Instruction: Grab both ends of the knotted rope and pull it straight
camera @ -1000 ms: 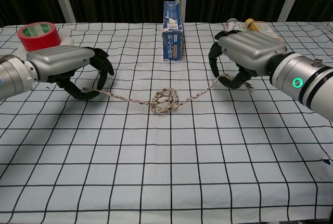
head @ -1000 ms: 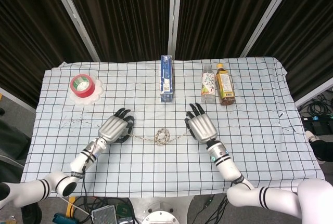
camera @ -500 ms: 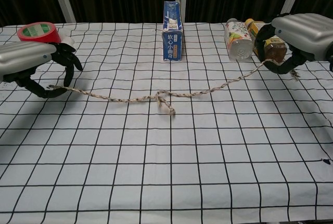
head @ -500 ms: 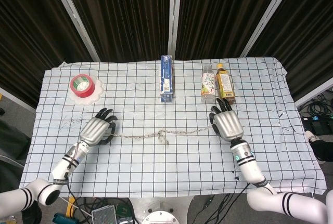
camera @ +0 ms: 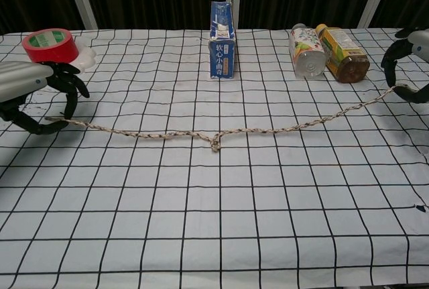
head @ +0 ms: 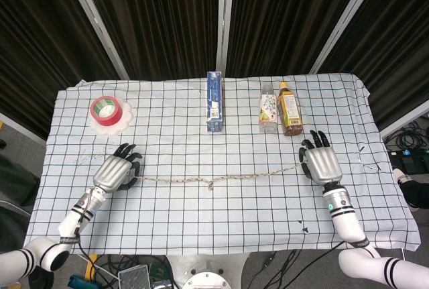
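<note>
Left hand (head: 115,170) and right hand (head: 322,163) each grip an end of the rope (camera: 221,133); small knot midway. Two bottles (head: 282,107) lie and carton (head: 214,100) stands, all closed, contents unclear.

Tape roll (head: 106,108), carton (head: 214,100) (upright), bottles (head: 281,108).

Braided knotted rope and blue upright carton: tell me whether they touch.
Apart. The chest view shows bare checked cloth between the braided knotted rope and the blue upright carton.
</note>
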